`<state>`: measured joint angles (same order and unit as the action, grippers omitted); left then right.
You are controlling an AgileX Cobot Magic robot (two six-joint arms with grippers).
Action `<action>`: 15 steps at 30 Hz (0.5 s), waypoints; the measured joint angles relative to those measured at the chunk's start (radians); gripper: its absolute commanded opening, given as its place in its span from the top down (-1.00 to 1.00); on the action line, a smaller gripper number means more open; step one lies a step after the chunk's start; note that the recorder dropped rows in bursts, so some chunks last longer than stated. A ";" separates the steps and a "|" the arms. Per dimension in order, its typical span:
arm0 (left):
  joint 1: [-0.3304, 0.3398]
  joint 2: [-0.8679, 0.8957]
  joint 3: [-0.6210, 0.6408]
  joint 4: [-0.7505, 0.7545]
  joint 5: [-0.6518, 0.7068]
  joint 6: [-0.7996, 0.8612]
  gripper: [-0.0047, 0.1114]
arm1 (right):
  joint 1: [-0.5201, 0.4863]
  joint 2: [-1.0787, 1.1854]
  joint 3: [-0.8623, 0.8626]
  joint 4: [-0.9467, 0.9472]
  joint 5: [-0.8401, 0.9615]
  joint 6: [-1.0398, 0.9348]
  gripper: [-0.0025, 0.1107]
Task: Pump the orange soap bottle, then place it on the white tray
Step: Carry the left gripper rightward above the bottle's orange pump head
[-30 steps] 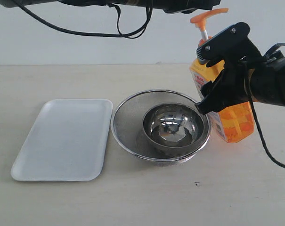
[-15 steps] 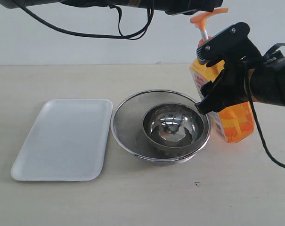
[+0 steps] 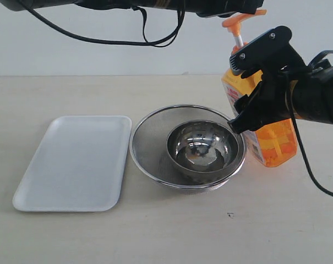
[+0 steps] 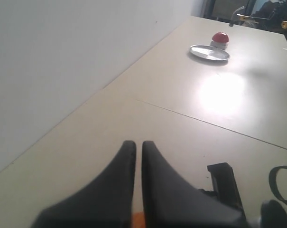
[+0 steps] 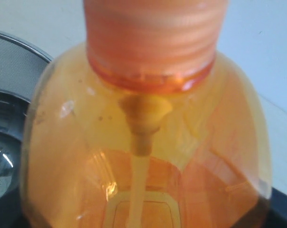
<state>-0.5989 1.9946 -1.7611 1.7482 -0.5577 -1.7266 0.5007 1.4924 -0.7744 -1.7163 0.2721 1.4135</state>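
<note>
right end effector (image 3: 240, 93) still pinching orange soap bottle (image 3: 276, 144), left end effector (image 4: 138, 145) pressed together, edged above pump (image 3: 242, 21)

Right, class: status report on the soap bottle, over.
Right gripper clamped on upright orange soap bottle. Left gripper shut over pump head. Mesh strainer with steel bowl between bottle and white tray.
</note>
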 measured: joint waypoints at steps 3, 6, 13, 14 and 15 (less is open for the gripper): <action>0.000 0.000 0.000 0.000 0.020 0.000 0.84 | 0.000 0.000 0.000 0.000 -0.001 0.000 0.96; 0.000 0.000 0.000 0.000 0.026 0.000 0.84 | 0.000 0.000 0.000 0.000 -0.001 0.000 0.96; 0.000 0.027 -0.004 -0.004 -0.004 0.000 0.84 | 0.000 0.000 0.000 0.000 -0.003 0.000 0.96; 0.000 0.029 -0.004 -0.007 -0.007 0.000 0.84 | 0.000 0.000 0.000 0.000 -0.003 0.000 0.96; 0.000 0.029 -0.004 -0.009 -0.012 0.000 0.84 | 0.000 0.002 0.000 0.000 -0.003 0.000 0.96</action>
<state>-0.5989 2.0236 -1.7650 1.7392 -0.5702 -1.7266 0.5007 1.4944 -0.7744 -1.7163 0.2695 1.4135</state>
